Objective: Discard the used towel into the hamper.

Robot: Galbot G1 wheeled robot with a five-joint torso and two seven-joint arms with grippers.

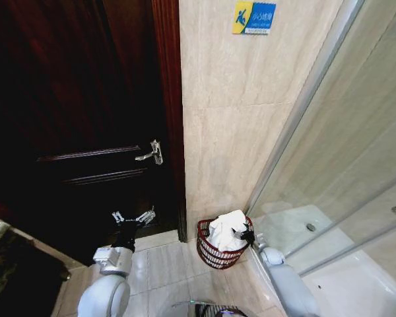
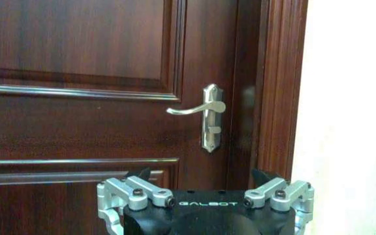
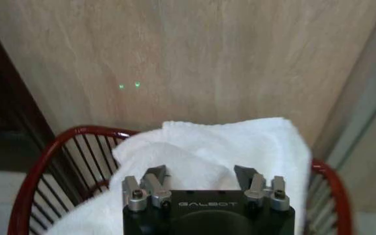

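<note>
The hamper (image 1: 211, 254), a small red-brown wire basket, stands on the floor in the corner between the tiled wall and the glass shower screen. A white towel (image 1: 226, 228) is heaped in it and rises above the rim. My right gripper (image 1: 245, 235) hovers at the basket's right side. In the right wrist view the right gripper (image 3: 199, 175) is open just over the towel (image 3: 227, 142), with the hamper rim (image 3: 77, 132) curving around it. My left gripper (image 1: 133, 216) is held up, open and holding nothing, facing the door; the left wrist view shows this left gripper (image 2: 201, 177) too.
A dark wooden door (image 1: 86, 99) with a silver lever handle (image 2: 204, 108) fills the left. The tiled wall (image 1: 237, 132) carries a blue and yellow sign (image 1: 253, 17). The glass shower screen (image 1: 343, 165) closes off the right. A dark counter stands at lower left.
</note>
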